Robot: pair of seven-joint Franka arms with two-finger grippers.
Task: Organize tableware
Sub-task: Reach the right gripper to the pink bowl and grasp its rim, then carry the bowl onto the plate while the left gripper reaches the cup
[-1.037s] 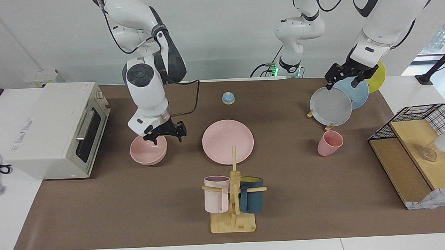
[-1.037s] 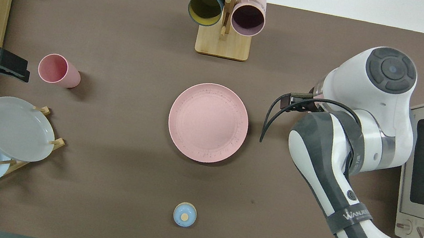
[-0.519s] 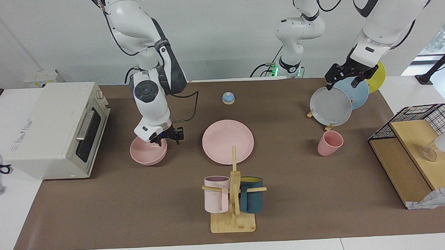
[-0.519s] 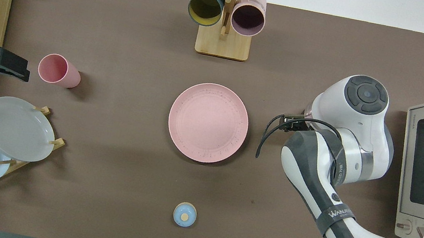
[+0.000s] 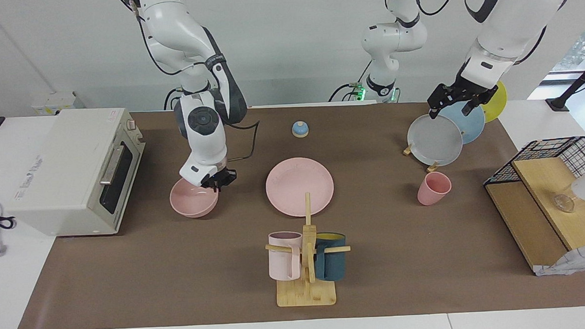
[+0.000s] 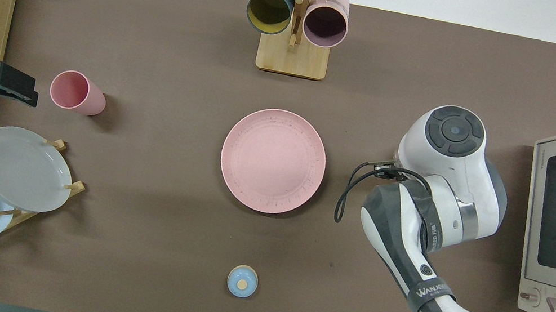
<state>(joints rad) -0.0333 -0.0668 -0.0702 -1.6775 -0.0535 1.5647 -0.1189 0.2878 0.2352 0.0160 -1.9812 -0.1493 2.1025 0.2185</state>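
Underneath, a brown mat (image 5: 179, 275) covers the white table (image 5: 5, 291).

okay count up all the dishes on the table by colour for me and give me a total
Pink: 4 – flat round plate, deep bowl, handleless tapered cup, pale pink handled mug
Grey: 1 – round plate
Blue: 1 – round plate
Yellow: 1 – round plate
Dark teal: 1 – handled mug
Total: 8

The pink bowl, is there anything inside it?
The pink bowl looks empty; only the right gripper, shut on its rim, reaches it. From overhead the right arm covers the bowl completely.
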